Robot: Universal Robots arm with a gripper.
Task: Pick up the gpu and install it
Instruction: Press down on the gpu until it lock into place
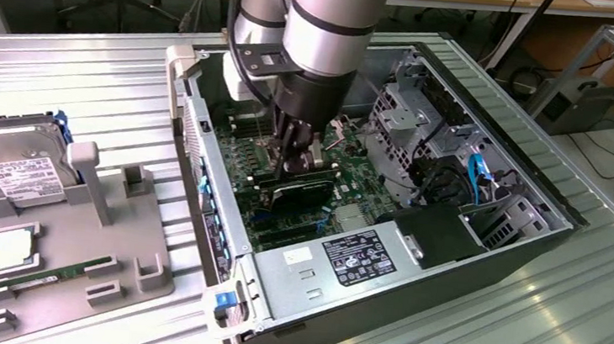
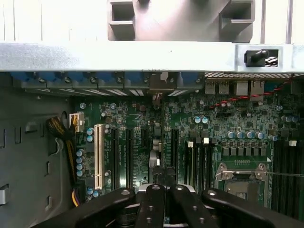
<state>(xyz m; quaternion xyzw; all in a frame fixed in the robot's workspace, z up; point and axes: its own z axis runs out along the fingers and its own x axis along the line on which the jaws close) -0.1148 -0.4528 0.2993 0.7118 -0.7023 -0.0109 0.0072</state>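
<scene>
Exterior view: the gpu (image 1: 302, 195), a thin flat black card, sits tilted inside the open computer case (image 1: 526, 244), low over the green motherboard (image 1: 285, 166) near the case's middle, with the hand (image 1: 299, 156) clamped on its upper edge, the dark fingers drawn together around it. The arm (image 1: 321, 30) above is a smooth silver cylinder with black bands, reaching down into the case from the top of the frame. Around the card lie rows of dark slots and small components; toward the exterior view's right stand perforated metal drive cages (image 1: 408, 118), blue cables (image 1: 476, 176) and a silver-grey boxy power supply (image 1: 355, 257) with a printed label. The case rests on a ribbed, shiny metal bench (image 1: 101, 93). On the exterior view's left a grey moulded tray (image 1: 141, 249) holds a silver hard drive (image 1: 14, 165) with a white label, a square silvery processor (image 1: 9, 251) and a long narrow green memory stick (image 1: 43, 278). In the wrist view the black jointed fingers (image 2: 154, 204) press close together over the motherboard, beside a cream-white slot (image 2: 99, 156) and long black slots (image 2: 122, 159).
</scene>
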